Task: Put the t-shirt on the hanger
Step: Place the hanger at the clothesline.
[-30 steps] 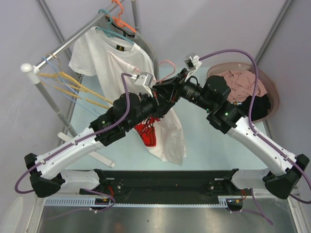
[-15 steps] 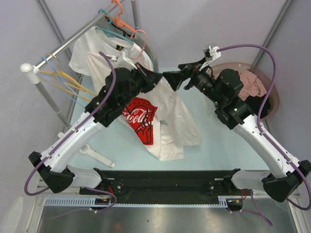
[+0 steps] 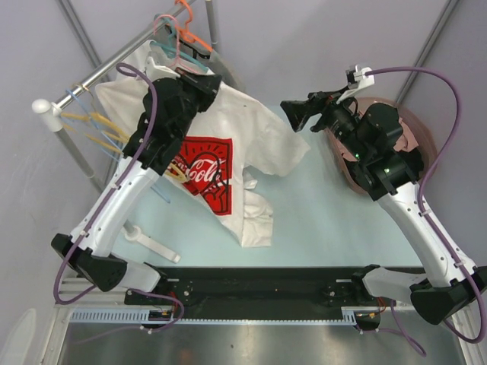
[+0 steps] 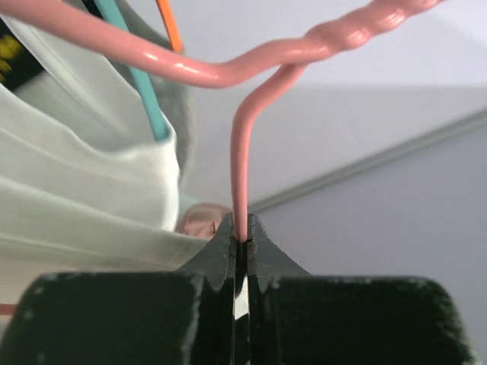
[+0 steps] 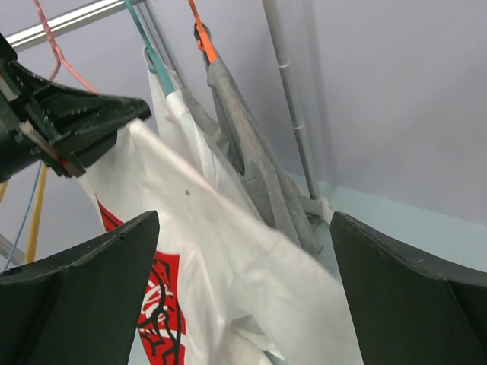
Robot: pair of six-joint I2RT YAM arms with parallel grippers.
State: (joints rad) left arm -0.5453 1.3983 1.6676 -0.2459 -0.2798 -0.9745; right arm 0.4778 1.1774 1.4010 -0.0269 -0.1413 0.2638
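Grey walls close round the pale desk (image 3: 327, 220). Over it the left pincer (image 4: 241, 237) is clenched on the thin pink wire of the hanger (image 4: 242, 167), raised beside the rail (image 3: 99, 72). The t-shirt (image 3: 228, 144) drapes from there down toward the desk. The right pincer (image 5: 243, 289) gapes wide, holding nothing. Pinched at one wire only, the hanger may twist, and the shirt could slide off a shoulder.

white t-shirt (image 3: 251, 137) on pink hanger (image 4: 240, 175)
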